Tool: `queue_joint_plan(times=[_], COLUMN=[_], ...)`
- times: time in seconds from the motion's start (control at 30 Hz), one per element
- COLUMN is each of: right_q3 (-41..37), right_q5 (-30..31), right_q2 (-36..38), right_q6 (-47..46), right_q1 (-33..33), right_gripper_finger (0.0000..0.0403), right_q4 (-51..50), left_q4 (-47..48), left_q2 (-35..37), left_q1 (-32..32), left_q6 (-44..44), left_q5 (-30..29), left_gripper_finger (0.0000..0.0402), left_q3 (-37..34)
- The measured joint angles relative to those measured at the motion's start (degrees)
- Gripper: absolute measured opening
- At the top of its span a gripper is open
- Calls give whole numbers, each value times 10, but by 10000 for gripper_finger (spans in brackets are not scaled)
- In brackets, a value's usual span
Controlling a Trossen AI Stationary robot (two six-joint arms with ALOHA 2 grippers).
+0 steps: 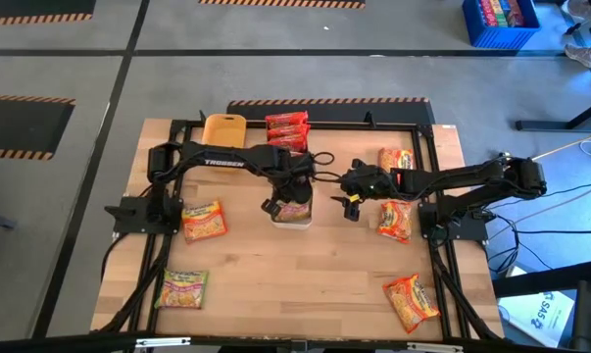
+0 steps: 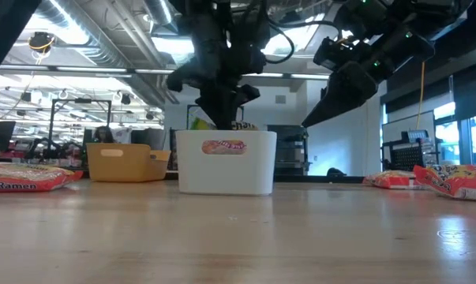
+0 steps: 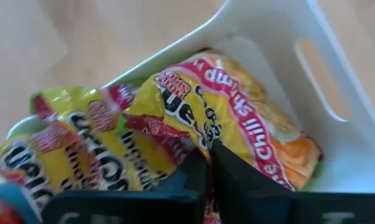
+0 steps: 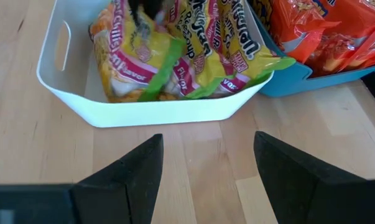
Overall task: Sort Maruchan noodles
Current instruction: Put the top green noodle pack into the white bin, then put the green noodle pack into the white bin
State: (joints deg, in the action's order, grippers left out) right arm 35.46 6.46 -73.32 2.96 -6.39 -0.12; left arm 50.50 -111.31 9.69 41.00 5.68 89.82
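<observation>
A white tray in the middle of the table holds green-pink Maruchan noodles. My left gripper reaches down into the tray, shut on one of these packets. My right gripper hangs open above bare table just right of the white tray, with nothing between its fingers. Behind it, a blue tray holds red packets. Several more packets lie flat on the table, among them some at the left and near left. My left gripper pinches the green-pink packet between its two fingers at the packet's upper edge. The fingers come from above, slanting steeply down. The packet sits inside the white tray, tilted against its wall beside another packet.
A yellow tray stands at the far edge, left of the red packets. Orange-red packets lie at the right and near right. Bare wood lies in the near middle of the table.
</observation>
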Motion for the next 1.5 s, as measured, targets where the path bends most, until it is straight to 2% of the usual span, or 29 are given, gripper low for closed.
queue_joint_plan(times=[0.37,0.63,0.77,0.87,1.0,1.23,1.37,1.5], right_q3=[0,0,0,0,0,0,1,1], right_q5=[0,0,-12,-29,-30,-31,-37,-41], right_q2=[0,0,0,0,0,-5,-19,-42], right_q6=[-1,-1,-11,-12,-12,-12,-13,-15], right_q1=[0,0,0,2,21,59,80,108], right_gripper_finger=[232,232,232,232,232,232,232,232], right_q4=[1,9,14,27,50,109,161,205], left_q4=[12,141,254,315,349,300,281,252], left_q2=[4,24,39,69,140,321,396,428], left_q1=[-12,-47,-62,-73,-95,-159,-207,-282], left_q6=[-101,-184,-275,-342,-427,-579,-685,-783], left_q5=[-92,-97,-100,-92,-91,-91,-35,46], left_gripper_finger=[124,128,128,128,128,128,128,128], left_q3=[3,85,124,123,68,-102,-192,-275])
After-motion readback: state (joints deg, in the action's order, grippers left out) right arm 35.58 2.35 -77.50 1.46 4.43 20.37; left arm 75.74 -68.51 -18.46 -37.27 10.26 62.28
